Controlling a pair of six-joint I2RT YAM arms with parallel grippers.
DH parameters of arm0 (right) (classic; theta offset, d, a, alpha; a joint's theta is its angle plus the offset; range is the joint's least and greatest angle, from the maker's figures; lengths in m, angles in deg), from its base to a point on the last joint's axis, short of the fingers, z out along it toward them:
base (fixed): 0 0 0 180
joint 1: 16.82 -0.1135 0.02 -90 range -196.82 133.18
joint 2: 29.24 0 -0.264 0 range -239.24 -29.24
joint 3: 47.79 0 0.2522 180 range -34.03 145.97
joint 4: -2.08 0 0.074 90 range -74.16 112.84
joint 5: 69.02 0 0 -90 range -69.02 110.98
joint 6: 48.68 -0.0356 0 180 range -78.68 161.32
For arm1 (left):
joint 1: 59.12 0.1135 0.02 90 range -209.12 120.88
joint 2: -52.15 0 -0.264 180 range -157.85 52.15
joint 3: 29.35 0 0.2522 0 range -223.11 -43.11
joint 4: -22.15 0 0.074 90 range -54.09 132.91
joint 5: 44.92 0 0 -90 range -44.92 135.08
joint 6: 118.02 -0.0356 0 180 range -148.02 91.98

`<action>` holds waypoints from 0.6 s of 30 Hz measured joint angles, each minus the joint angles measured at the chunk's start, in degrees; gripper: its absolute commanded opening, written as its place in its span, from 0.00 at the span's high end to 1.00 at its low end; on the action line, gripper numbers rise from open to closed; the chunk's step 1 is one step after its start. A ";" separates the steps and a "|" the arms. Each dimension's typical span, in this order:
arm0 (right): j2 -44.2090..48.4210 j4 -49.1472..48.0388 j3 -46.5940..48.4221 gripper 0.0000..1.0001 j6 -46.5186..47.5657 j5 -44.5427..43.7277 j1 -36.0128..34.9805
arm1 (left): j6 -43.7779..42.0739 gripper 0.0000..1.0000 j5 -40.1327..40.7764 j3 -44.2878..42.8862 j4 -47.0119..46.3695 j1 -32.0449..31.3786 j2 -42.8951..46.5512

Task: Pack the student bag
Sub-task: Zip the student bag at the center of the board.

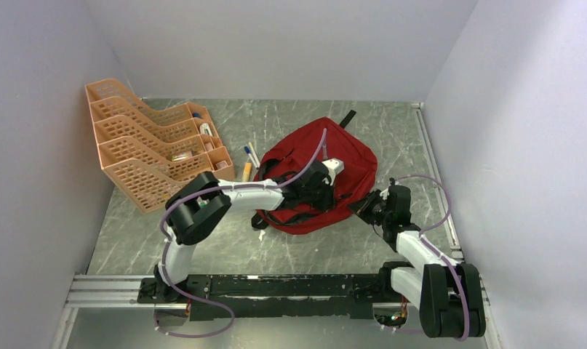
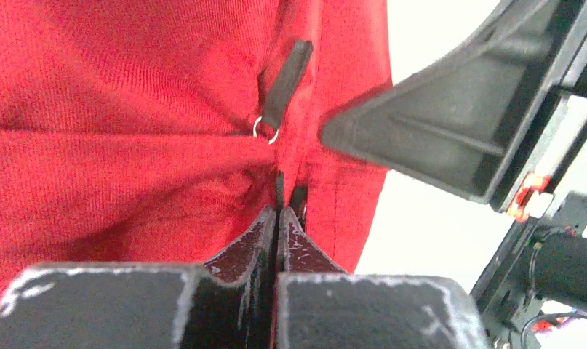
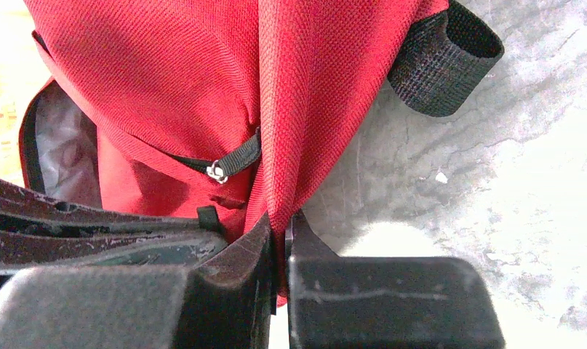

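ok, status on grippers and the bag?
Left gripper shut on a zipper pull of the student bag. Right gripper shut on a fold of it. Grey lining showing. Pens, orange rack off left, apart.

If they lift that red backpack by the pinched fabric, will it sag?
Probably sags: the red backpack fabric folds where the right gripper pinches it. Likely light, since it lies slack. Its coarse weave probably resists slipping.
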 measured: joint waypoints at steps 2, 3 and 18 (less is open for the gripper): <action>0.22 0.07 0.00 1.00 0.02 0.02 -0.02 | -0.70 0.95 -0.20 2.16 -1.07 0.00 1.40; 0.31 0.15 0.00 1.00 0.02 0.02 -0.02 | -1.05 0.95 -0.28 3.26 -1.64 0.00 2.03; 0.55 1.29 0.00 1.00 0.37 0.11 -0.15 | -2.93 0.95 0.87 13.68 -7.10 0.00 11.06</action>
